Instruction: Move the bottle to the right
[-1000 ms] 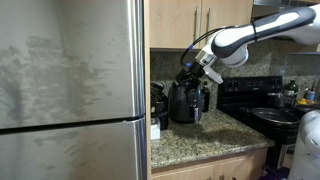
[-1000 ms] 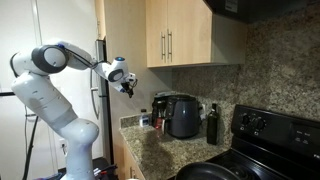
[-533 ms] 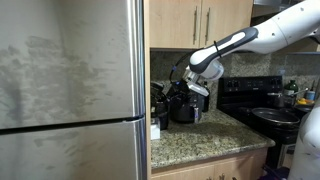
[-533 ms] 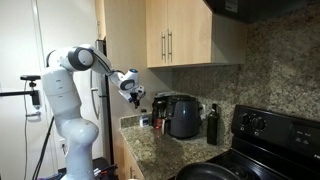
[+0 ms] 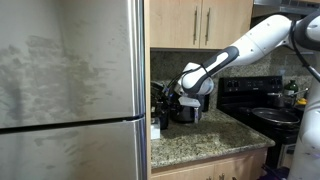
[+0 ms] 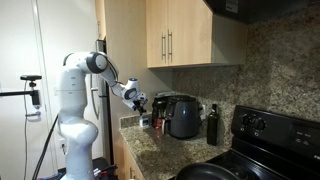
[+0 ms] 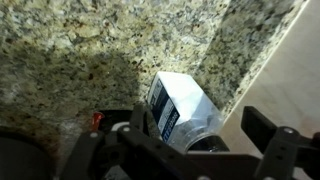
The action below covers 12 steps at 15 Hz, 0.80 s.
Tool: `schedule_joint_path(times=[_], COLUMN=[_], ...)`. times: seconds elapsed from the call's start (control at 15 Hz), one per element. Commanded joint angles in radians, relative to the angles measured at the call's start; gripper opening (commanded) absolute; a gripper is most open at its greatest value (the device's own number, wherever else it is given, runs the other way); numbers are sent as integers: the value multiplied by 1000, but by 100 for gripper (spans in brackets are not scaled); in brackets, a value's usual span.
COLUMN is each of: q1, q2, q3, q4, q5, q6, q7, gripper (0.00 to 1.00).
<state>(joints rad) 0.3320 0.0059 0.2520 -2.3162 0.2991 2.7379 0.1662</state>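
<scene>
One large steel refrigerator (image 5: 70,90) closes the left end of the granite counter (image 5: 215,138), so the corner beside it is narrow and dark. I think small things are kept there because they are out of the way of the stove (image 6: 270,135). The white arm (image 5: 255,45) reaches across the counter and bends down into this corner, passing in front of the black appliance (image 6: 183,116). This low reach seems needed because the cupboards hang close above. A dark bottle (image 6: 211,124) stands upright between the appliance and the stove, well apart from the arm. The task's thing is, in my judgement, the white bottle (image 7: 183,112) with a dark label. The wrist view shows it on the granite, just beside a pale wall; whether it touches the wall I cannot tell. The gripper (image 7: 180,152) hangs over this bottle with its two fingers (image 7: 272,150) spread wide. It carries nothing, and no finger appears to touch the bottle, which sits roughly between them. The open space for the bottle is on the granite side, away from the wall.
</scene>
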Motion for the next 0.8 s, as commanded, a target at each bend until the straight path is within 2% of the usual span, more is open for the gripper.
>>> schedule_joint_path(times=[0.0, 0.07, 0.13, 0.33, 0.47, 0.53, 0.6, 0.73], q1=[-32, -44, -34, -47, -38, -39, -41, -44], q2=[78, 33, 79, 60, 82, 89, 97, 98], q3=[-3, 5, 8, 5, 25, 27, 41, 50], q4=[47, 4, 35, 33, 59, 61, 73, 77], q5=[-76, -25, -60, -56, 36, 29, 65, 86], q6=[149, 187, 144, 173, 195, 233, 240, 250], q7=[-25, -58, -4, -22, -160, -204, -280, -349], gripper=[100, 100, 100, 100, 100, 100, 100, 100])
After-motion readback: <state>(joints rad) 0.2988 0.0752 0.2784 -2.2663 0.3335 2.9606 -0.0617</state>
